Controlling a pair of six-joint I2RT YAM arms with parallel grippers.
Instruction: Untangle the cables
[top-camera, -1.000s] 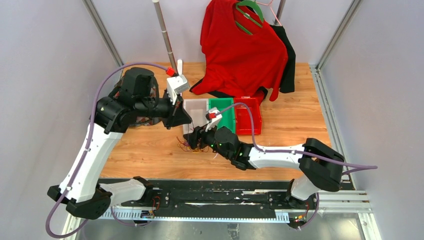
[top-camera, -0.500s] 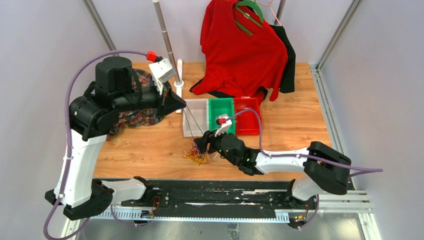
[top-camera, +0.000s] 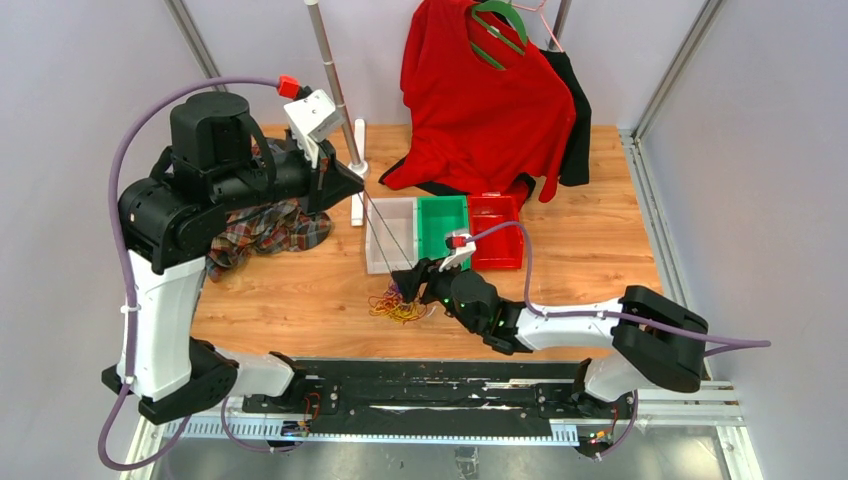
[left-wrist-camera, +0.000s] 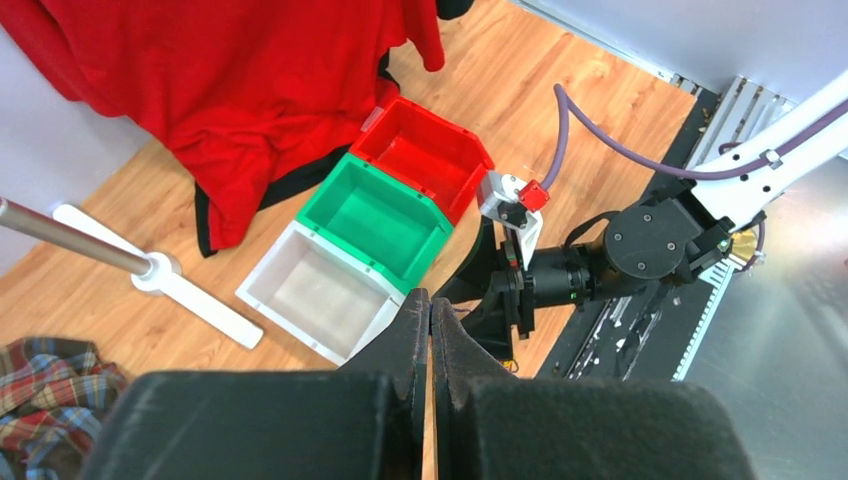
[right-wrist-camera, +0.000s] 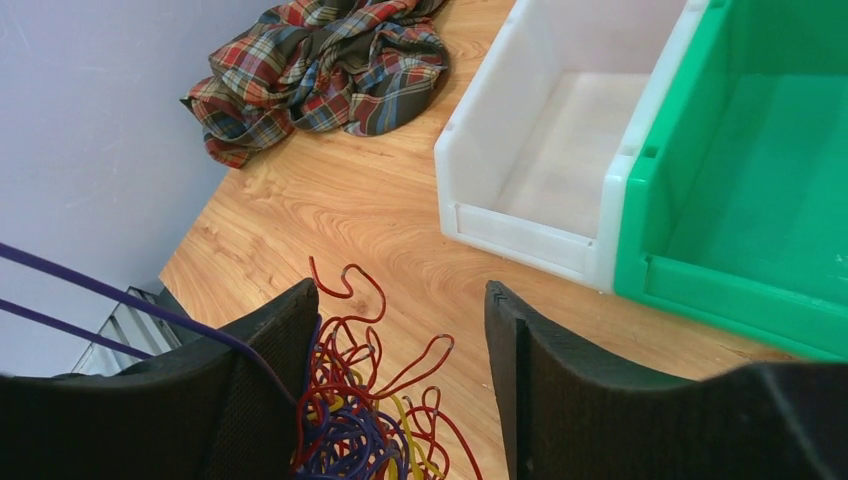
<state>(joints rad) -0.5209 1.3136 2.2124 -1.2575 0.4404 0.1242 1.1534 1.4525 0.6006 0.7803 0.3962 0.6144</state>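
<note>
The cables lie as a small clump of red, yellow and purple wires near the table's front edge. My left gripper is raised high at the back left, shut on a purple cable that runs taut in two strands down to the clump. In the left wrist view the left gripper has its jaws pressed together, with a sliver of purple between the tips. My right gripper is low at the clump and open. In the right wrist view the right gripper has the cables against its left finger and the purple strands crossing it.
White bin, green bin and red bin stand in a row behind the clump. A plaid cloth lies at the left under my left arm. A red shirt hangs at the back beside a pole stand.
My left arm has risen and swung back to the left, drawing the purple cable out taut. The right gripper has shifted slightly to the right, and more of the clump shows.
</note>
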